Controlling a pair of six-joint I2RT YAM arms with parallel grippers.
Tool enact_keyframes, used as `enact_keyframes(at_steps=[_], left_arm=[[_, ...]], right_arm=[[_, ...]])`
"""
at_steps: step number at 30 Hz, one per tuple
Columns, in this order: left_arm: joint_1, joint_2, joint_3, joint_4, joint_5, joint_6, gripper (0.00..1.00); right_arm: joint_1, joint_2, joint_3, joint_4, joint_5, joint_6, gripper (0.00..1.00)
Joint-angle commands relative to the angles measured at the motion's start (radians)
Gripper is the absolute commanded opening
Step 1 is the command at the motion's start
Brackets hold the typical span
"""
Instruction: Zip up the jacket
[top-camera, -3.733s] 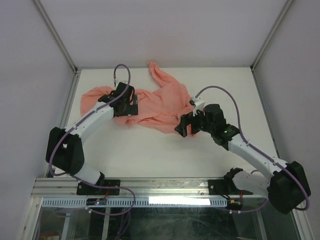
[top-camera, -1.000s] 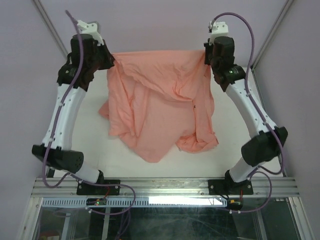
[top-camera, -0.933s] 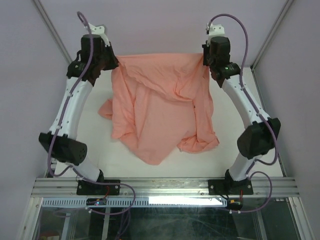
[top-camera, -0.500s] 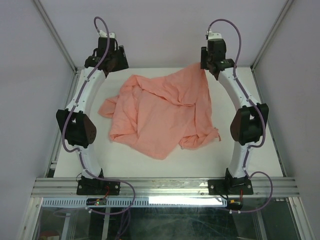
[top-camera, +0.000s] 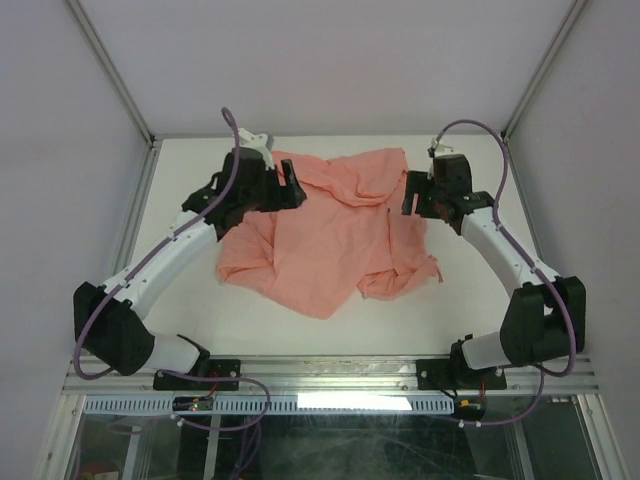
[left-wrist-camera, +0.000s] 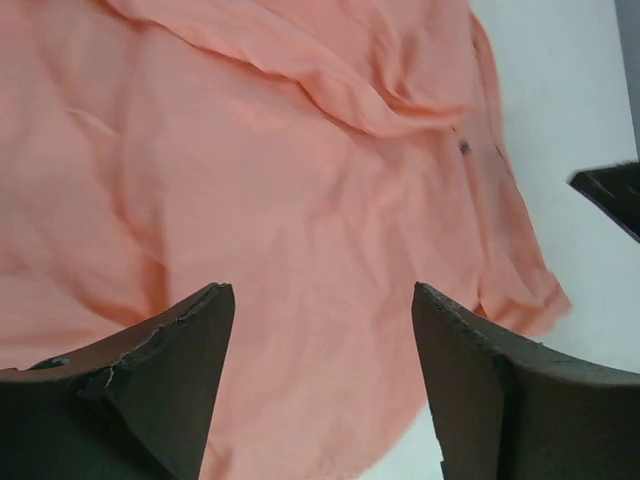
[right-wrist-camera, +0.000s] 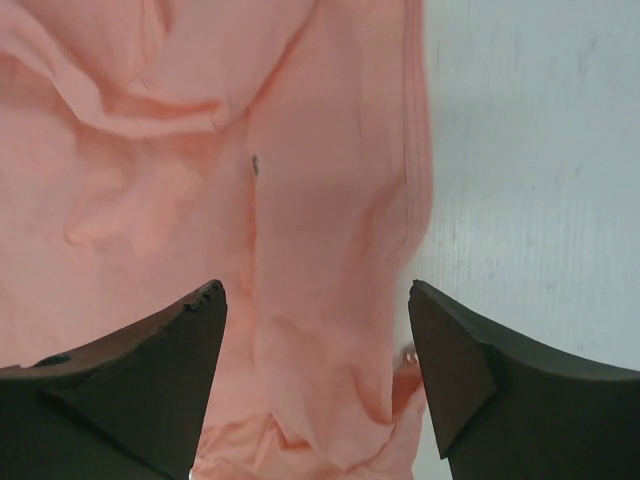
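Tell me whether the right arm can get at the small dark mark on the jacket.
Probably yes. The right gripper hangs open above the jacket. The mark lies uncovered just ahead of it, with nothing in between.

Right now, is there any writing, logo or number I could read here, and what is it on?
No text can be read. The only candidate is a tiny dark mark on the jacket, too small to tell whether it is lettering.
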Motion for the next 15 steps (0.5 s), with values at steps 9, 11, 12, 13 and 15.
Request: enact_keyframes(at_steps=[9, 11, 12, 13, 15], left_arm=[[-0.361, 0.18, -0.085, 0.256, 0.048, -0.101, 0.75], [-0.38, 0.252, -0.068, 0.283, 0.061, -0.098, 0.74], [-0.383, 0.289, -0.059, 0.298, 0.077, -0.097, 0.74], [-0.384, 0.325, -0.046, 0.308, 0.09, -0.095, 0.73], [-0.384, 0.389, -0.017, 0.316, 0.079, -0.083, 0.73]], right_arm=[[-0.083, -0.376, -0.431, 0.076, -0.08, 0.22, 0.86], [-0.084, -0.417, -0.483, 0.077, -0.082, 0.242, 0.87], [-0.084, -0.435, -0.516, 0.083, -0.087, 0.256, 0.86], [-0.083, -0.453, -0.545, 0.093, -0.1, 0.267, 0.87], [-0.084, -0.484, -0.595, 0.123, -0.141, 0.295, 0.86]])
